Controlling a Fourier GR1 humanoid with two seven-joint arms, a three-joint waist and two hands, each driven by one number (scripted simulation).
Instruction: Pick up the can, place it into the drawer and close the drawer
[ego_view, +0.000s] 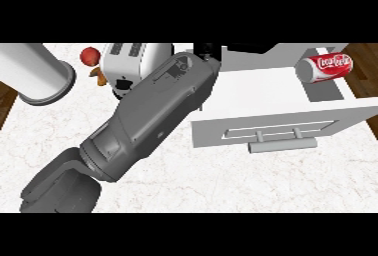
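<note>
Head view: my smooth grey left forearm (148, 117) slants up to the open white drawer's (258, 85) rear left corner; my black left hand (205, 50) barely shows, grip unclear. The red cylindrical can (325, 67) is on its side above the drawer's far right corner.

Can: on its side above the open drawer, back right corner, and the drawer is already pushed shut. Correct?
Not quite. The can is on its side above the drawer's back right corner, but the head view shows the drawer pulled out, its handle toward the robot. It is not yet shut.
</note>
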